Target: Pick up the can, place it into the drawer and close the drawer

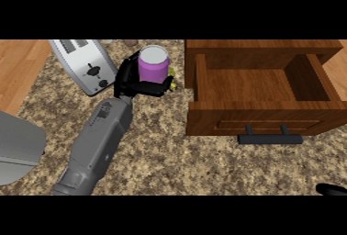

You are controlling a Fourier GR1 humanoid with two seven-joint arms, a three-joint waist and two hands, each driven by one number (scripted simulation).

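One hand is at work: the left hand (139,81) is curled round the purple can (154,64), its fingers (127,69) clamped on the can's sides while the grey lid faces up. The can stands, or is perhaps held just above, the speckled table (176,160); from this steep angle contact with the surface cannot be judged. It sits between a silver toaster (86,66) on its left and the open wooden drawer (261,87) on its right, close to the drawer's left wall but outside it. The drawer is pulled out, its inside bare wood, and its dark handle (270,137) juts from the front panel. Only a black tip of the right hand (332,189) shows at the lower right edge, so whether its fingers are apart or together cannot be told.
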